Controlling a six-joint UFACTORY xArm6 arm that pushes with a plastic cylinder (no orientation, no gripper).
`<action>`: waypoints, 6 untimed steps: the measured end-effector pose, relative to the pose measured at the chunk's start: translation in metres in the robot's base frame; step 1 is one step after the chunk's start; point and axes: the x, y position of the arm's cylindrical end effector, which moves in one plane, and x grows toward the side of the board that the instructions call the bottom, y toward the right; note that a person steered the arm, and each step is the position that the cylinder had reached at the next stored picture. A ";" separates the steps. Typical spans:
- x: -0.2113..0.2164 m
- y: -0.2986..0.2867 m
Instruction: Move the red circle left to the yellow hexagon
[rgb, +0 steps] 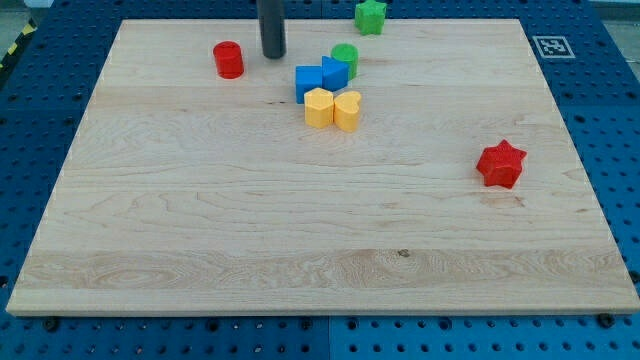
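Note:
The red circle (229, 60) stands on the wooden board near the view's top left. The yellow hexagon (318, 107) sits at centre-top, touching a yellow heart (348, 110) on its right. My tip (273, 54) is the end of the dark rod, just right of the red circle with a small gap, and up-left of the yellow hexagon. The red circle is left of and above the hexagon, well apart from it.
Two blue blocks (320, 78) sit just above the yellow pair, with a green circle (345, 57) behind them. A green star (371, 16) is at the board's top edge. A red star (501, 164) lies at the right. The board (300, 230) rests on a blue pegboard table.

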 end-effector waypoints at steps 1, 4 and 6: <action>-0.010 -0.037; 0.085 -0.043; 0.093 -0.091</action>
